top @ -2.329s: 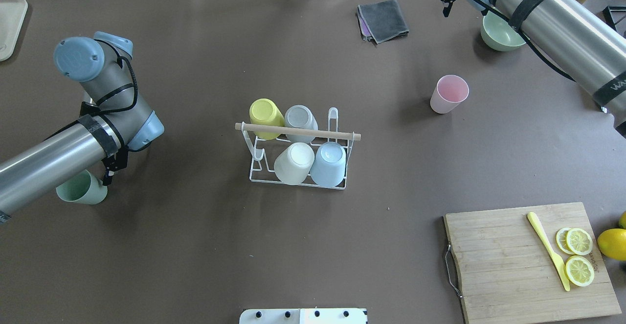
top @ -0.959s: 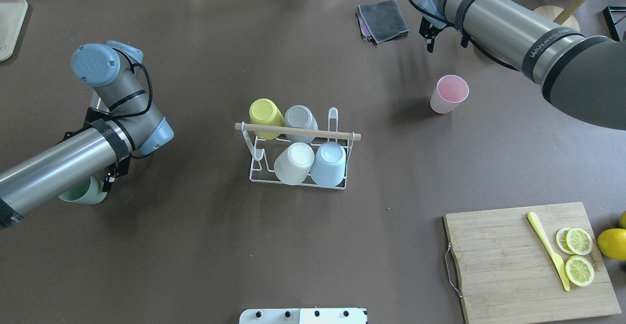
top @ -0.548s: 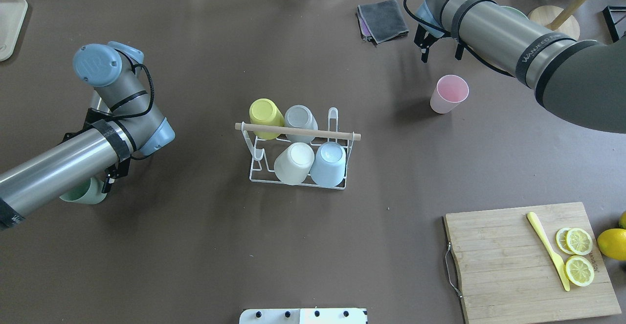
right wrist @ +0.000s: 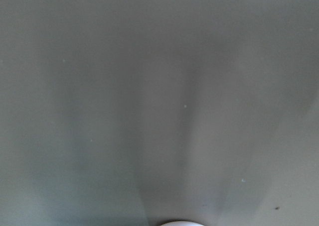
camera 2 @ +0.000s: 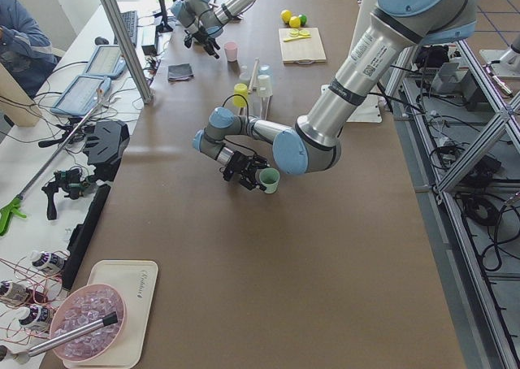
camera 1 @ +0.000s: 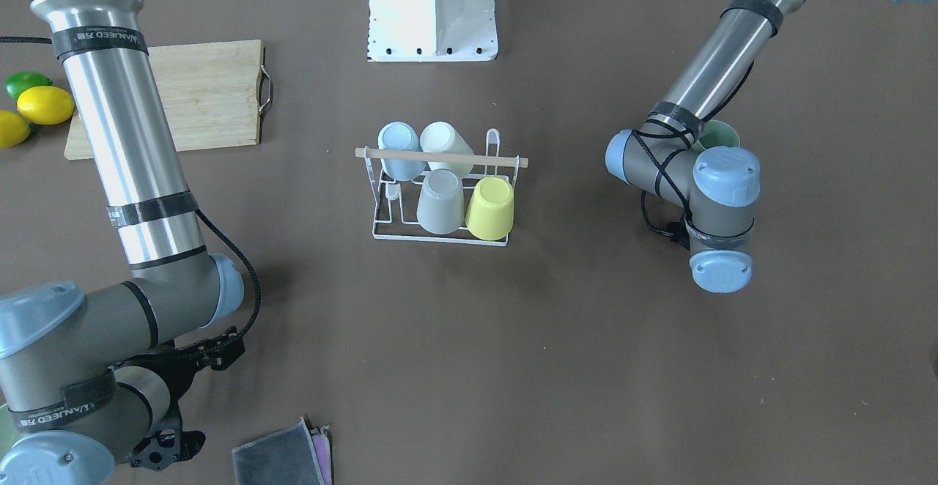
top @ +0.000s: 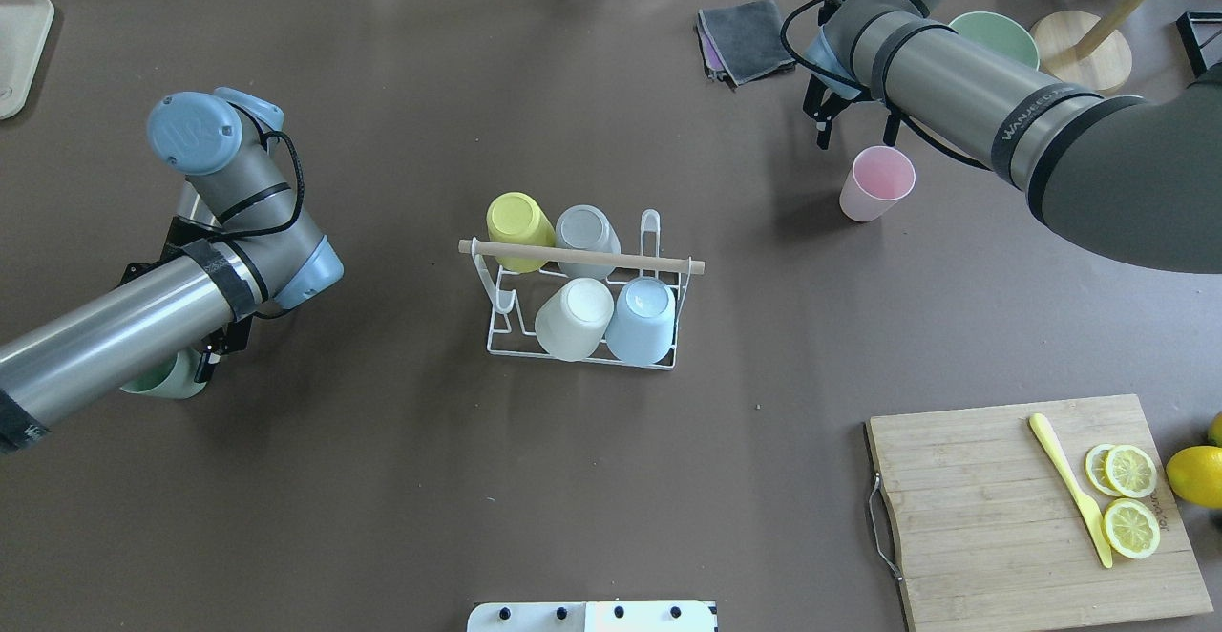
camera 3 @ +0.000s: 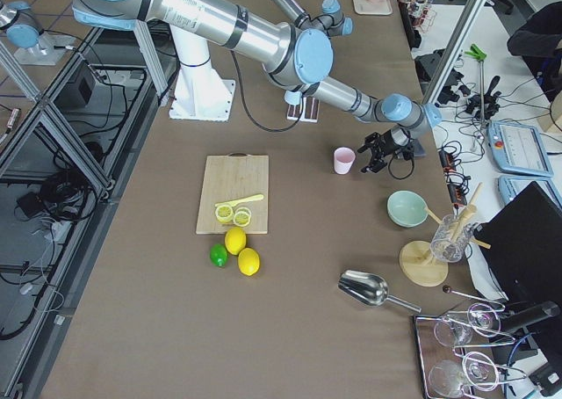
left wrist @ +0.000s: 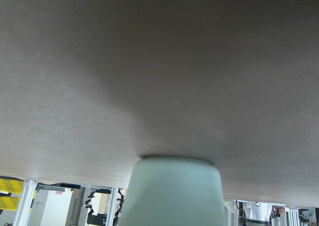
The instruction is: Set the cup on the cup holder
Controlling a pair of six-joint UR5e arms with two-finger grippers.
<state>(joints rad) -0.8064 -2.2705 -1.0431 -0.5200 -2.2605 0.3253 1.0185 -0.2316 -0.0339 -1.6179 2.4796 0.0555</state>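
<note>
The white wire cup holder [top: 582, 257] with its wooden rod stands mid-table and also shows in the front view [camera 1: 440, 154]. It carries yellow, grey, white and light blue cups upside down. A pink cup [top: 878, 183] stands upright at the right. My right gripper [top: 856, 131] is open just beyond it, a little above the table. A green cup [top: 162, 384] stands at the left, mostly under my left arm. My left gripper [camera 2: 253, 178] is level with it. One finger [top: 212, 353] shows at the cup's side. The cup sits at the bottom of the left wrist view [left wrist: 172, 191].
A folded grey cloth [top: 749, 38] and a green bowl [top: 998, 35] lie at the far right. A wooden cutting board [top: 1012, 517] with lemon slices and a yellow knife is at the near right. A beige tray [top: 19, 50] is at the far left.
My right arm has swung in from the far right, and its gripper has come down towards the pink cup. My left wrist has shifted slightly, covering more of the green cup.
</note>
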